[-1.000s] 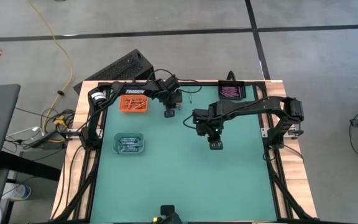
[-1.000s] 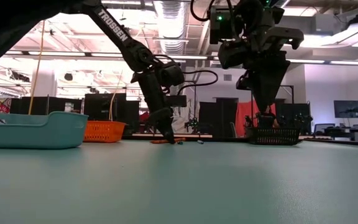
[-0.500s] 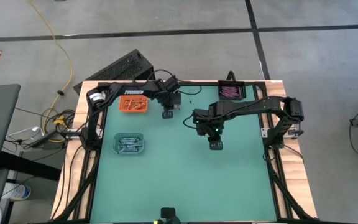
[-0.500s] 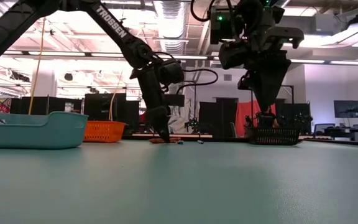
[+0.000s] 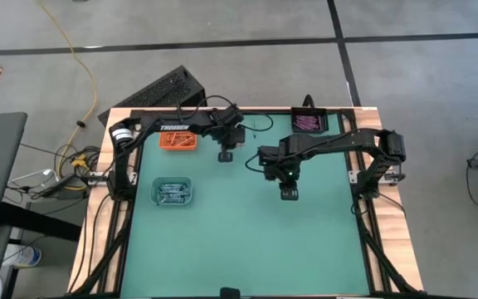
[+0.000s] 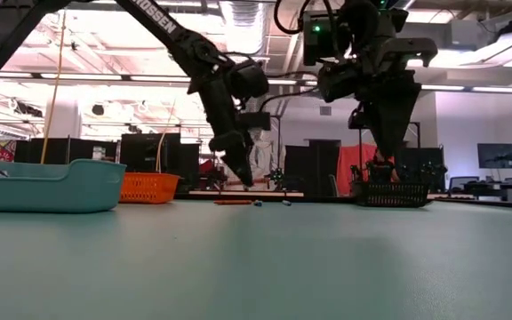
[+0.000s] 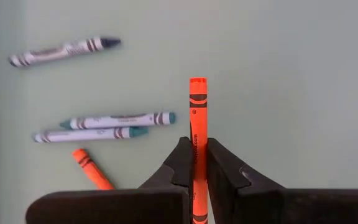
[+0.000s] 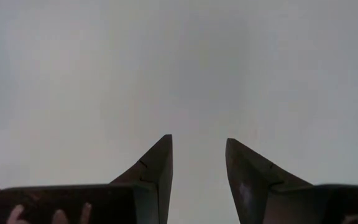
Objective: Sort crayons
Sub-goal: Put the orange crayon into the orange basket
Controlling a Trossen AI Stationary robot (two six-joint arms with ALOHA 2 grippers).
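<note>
- The left gripper is clenched on 1 orange crayon, which stands out straight between the 2 fingers. In the low view the gripper hangs above the table; holding the stick near its middle probably keeps it from tipping on the way to a tray.
- In the high view the left gripper sits in the upper middle of the frame, just right of the orange tray. That tray is the likely home for an orange stick, judging by matching colour.
- The right gripper is released, its 2 fingers parted over bare green table with nothing between them. In the high view it waits near the centre of the frame, apart from the left arm, probably to stay out of its way.
- Loose crayons counted in the left wrist view: 1 dark-tipped crayon at upper left, 2 teal-tipped crayons lying side by side at middle left, and 1 more orange crayon at lower left, partly hidden by the gripper. That makes 4 on the table and 1 held.
- Trays counted in the high view: 3, namely the orange one, a teal tray at middle left and a black tray at upper right holding purple sticks. Each tray seems to gather 1 colour, too small there to count.
</note>
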